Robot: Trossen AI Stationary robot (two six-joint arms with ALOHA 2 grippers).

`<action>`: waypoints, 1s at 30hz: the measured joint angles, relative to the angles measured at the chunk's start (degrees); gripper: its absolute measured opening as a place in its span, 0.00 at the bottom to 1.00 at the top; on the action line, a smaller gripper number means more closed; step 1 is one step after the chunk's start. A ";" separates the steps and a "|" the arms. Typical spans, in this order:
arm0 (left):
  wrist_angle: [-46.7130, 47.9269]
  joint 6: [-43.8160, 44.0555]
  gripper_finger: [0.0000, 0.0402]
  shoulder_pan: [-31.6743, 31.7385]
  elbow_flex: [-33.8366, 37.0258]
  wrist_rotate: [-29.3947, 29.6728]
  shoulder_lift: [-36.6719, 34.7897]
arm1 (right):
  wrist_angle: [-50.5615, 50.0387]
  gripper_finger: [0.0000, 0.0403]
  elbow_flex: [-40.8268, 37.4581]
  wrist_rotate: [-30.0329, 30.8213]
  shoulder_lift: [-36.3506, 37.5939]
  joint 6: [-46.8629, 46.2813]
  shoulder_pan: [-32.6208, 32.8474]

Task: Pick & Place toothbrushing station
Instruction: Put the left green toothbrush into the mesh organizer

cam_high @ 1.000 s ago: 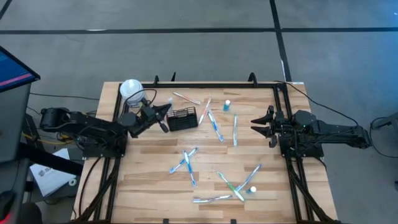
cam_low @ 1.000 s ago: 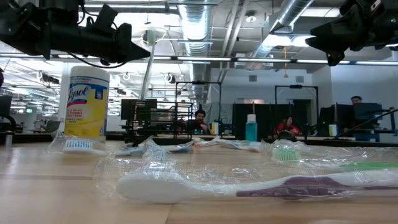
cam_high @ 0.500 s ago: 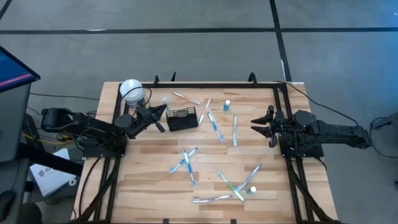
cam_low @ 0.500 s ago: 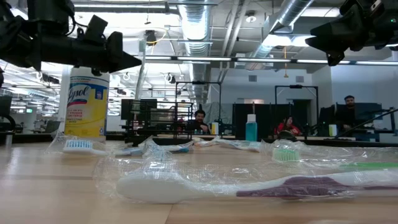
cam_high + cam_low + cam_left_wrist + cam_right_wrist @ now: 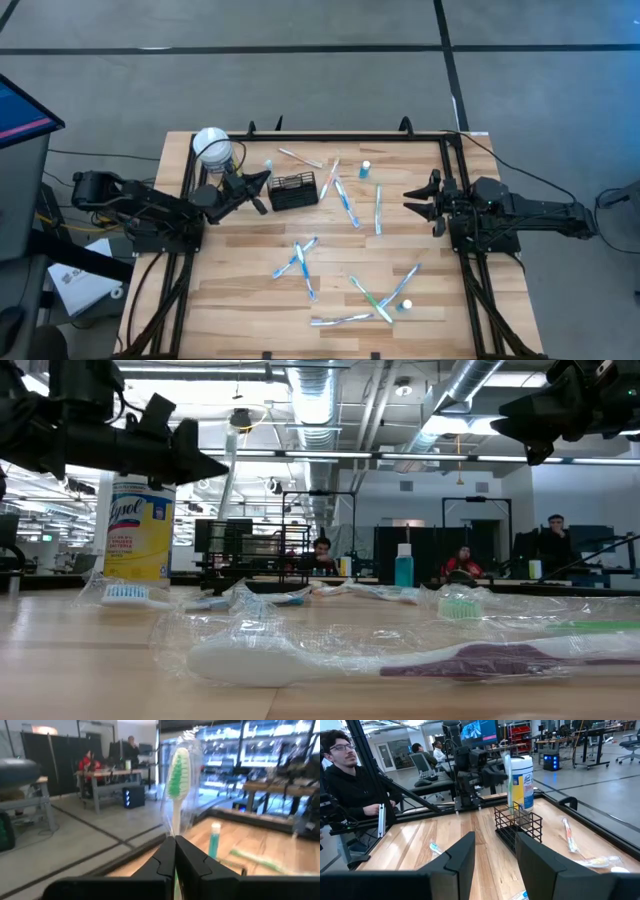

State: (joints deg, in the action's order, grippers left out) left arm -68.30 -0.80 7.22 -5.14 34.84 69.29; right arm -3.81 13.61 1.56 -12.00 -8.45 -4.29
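Fingers of our left gripper (image 5: 175,851) are pressed shut on a green-and-white toothbrush in clear wrap (image 5: 178,780), holding it by the handle with the head upright so it can go in handle first. We have it raised just beside the small black wire-mesh rectangular caddy (image 5: 294,190), which stands open side up on the far left part of the wooden bench (image 5: 240,290); as we judge it, this is the carry toward the drop. A yellow wipes canister with a white lid (image 5: 212,146) stands to the left of the caddy and a little further back, near enough that we should mind it on the descent. Our right gripper (image 5: 418,203) waits at the bench's right edge, well apart, fingers (image 5: 459,860) parted and empty, facing the caddy. Other wrapped toothbrushes (image 5: 348,203) lie scattered across the boards, not yet gathered.
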 joint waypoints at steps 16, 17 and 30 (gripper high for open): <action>-4.91 3.26 0.00 0.00 0.02 3.21 12.48 | 0.00 0.33 0.00 0.00 0.00 0.00 0.00; -5.35 3.28 0.00 0.00 0.01 3.32 12.93 | 0.00 0.33 0.00 0.00 0.01 0.00 0.00; -6.28 3.28 0.01 0.63 -0.01 3.15 13.62 | 0.00 0.33 0.00 0.00 0.00 0.00 0.00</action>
State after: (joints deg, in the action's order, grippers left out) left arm -74.57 2.48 7.86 -5.15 37.99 82.91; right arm -3.81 13.61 1.56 -12.00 -8.45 -4.29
